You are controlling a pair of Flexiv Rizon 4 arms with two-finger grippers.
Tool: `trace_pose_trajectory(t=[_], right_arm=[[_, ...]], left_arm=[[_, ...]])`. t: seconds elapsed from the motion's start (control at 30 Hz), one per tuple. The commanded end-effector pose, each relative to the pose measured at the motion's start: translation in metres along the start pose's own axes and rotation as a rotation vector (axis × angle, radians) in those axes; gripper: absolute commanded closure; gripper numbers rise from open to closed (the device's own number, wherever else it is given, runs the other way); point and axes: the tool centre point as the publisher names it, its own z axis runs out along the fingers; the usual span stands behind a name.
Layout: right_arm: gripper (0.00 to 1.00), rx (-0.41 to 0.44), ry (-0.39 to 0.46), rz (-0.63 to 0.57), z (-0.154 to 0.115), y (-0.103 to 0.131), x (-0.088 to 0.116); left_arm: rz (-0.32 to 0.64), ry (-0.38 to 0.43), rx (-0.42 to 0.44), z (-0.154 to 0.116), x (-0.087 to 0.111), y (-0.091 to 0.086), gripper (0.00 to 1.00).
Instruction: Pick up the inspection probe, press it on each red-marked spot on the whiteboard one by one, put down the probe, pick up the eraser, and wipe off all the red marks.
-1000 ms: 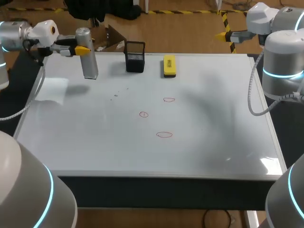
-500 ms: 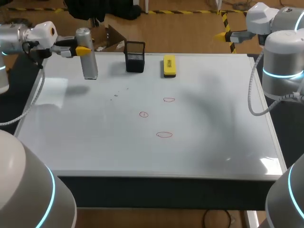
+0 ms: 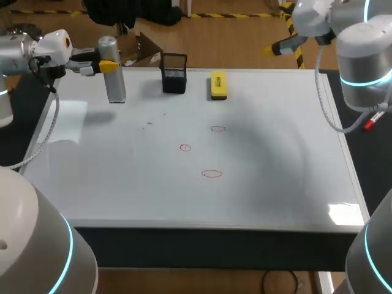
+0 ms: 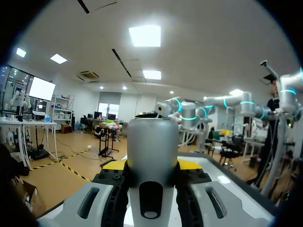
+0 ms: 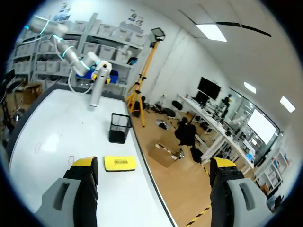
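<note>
The inspection probe (image 3: 114, 72), a silver cylinder, stands upright over the whiteboard's (image 3: 275, 153) back left corner. My left gripper (image 3: 104, 63) is shut on its upper part. The left wrist view shows the probe (image 4: 151, 151) clamped between both fingers of the left gripper (image 4: 151, 166). Three red marks (image 3: 217, 128) (image 3: 185, 147) (image 3: 212, 173) lie in the board's middle. The yellow eraser (image 3: 218, 84) rests at the back edge. My right gripper (image 3: 272, 49) hangs open and empty above the back right; from the right gripper (image 5: 154, 163) I see the eraser (image 5: 120, 163) below it.
A black mesh cup (image 3: 174, 73) stands at the back edge between the probe and the eraser, and it shows beyond the eraser in the right wrist view as the mesh cup (image 5: 118, 127). A white patch of reflected light shows at the board's left edge.
My right arm has swung left, bringing its open gripper further over the back of the table. The left gripper and probe have hardly shifted.
</note>
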Motion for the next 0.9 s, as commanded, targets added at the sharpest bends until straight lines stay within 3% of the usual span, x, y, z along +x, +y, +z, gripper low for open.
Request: trace_pose_trajectory(t=[0.03, 0.43, 0.9], right_arm=[[0.00, 0.043, 0.320, -0.214, 0.018, 0.009, -0.001], [0.00, 0.080, 0.605, -0.624, 0.049, 0.024, 0.032], [0.00, 0.078, 0.971, -1.001, 0.061, -0.004, 0.068]], left_arm=[[0.003, -0.567, -0.003, 0.002, 0.006, -0.003, 1.00], [0.003, -0.567, -0.003, 0.002, 0.006, -0.003, 1.00], [0.003, -0.567, -0.003, 0.002, 0.006, -0.003, 1.00]])
